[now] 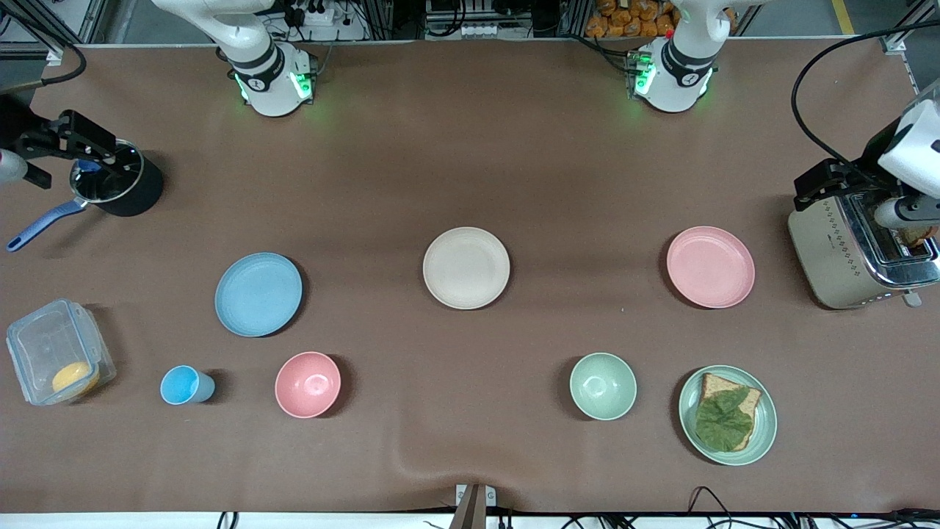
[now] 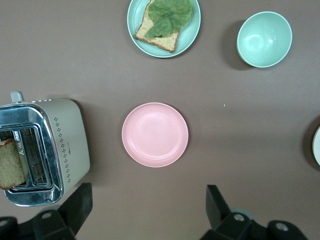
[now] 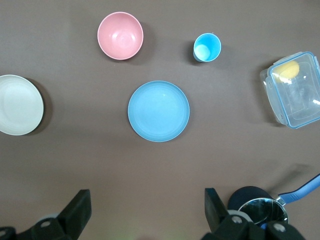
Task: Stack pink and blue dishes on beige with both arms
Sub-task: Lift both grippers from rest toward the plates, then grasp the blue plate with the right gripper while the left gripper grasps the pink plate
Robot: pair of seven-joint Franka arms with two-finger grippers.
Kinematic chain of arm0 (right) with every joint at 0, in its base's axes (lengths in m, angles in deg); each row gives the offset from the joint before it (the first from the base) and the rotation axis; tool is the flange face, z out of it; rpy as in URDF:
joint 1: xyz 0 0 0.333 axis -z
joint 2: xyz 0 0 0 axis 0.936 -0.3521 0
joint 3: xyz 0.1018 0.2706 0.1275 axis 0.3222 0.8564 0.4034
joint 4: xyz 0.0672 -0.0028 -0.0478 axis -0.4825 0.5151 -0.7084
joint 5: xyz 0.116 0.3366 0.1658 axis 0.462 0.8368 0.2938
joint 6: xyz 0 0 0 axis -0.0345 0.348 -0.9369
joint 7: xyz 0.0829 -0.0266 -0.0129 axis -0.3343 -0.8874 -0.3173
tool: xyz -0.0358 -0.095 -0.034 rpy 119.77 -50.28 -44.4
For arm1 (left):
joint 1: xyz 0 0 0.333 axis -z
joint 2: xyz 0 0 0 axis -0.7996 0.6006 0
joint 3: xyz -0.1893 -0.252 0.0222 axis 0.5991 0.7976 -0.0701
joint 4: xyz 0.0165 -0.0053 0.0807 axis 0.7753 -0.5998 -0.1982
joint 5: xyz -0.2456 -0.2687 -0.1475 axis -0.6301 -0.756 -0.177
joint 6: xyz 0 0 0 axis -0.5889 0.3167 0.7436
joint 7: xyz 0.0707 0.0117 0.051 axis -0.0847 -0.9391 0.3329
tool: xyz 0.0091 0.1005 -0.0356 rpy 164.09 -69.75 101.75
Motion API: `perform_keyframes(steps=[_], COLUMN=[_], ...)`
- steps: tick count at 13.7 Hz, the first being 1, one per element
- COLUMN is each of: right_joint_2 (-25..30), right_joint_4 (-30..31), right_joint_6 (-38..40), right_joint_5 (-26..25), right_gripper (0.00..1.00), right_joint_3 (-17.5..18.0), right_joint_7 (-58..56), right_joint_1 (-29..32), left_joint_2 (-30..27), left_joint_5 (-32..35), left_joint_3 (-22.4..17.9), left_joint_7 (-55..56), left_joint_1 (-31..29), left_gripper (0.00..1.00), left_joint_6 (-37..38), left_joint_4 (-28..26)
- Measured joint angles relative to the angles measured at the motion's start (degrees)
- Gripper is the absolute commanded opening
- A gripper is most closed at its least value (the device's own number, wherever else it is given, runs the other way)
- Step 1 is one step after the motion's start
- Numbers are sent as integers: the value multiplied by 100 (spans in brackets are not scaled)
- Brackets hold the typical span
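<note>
Beige plate [image 1: 466,267] sat mid-surface, blue plate [image 1: 258,294] at its 9 o'clock, pink plate [image 1: 710,267] at 3. Left gripper [image 2: 145,207] hung over the pink, right gripper [image 3: 146,210] over the blue, both fingers wide, empty.

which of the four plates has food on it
The pale green plate, nearest the front camera at the left arm's end; it holds bread with a leaf. The other three plates are bare.

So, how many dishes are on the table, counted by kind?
Plates: 4 - blue plate, beige plate, pink plate, green plate.
Bowls: 2 - pink bowl, green bowl.
Cups: 1 - blue cup.
Total: 7
</note>
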Motion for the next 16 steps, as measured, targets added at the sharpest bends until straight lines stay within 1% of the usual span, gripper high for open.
perform_keyframes(steps=[6,7,8,12,14,16], right_joint_2=[0,0,1,-1,-6,-25], right_joint_4=[40,42,46,156,403,848], right_joint_6=[0,0,0,-1,-106,-447], right_joint_5=[0,0,0,1,3,3], right_gripper=[100,100,100,100,100,100], right_joint_3=[11,17,22,32,32,28], right_joint_7=[0,0,0,0,0,1], right_joint_1=[0,0,0,0,0,0], left_joint_2=[42,99,169,388,417,463], left_joint_5=[0,1,2,2,2,2], left_joint_3=[-7,-16,-23,-48,-49,-50], left_joint_7=[1,10,17,2,2,2], left_joint_1=[-18,-52,-159,-758,-874,-991], left_gripper=[100,100,100,100,100,100], left_joint_6=[34,7,-174,-1779,-2700,-3728], left_joint_4=[-43,-141,-339,-1731,-2502,-3259])
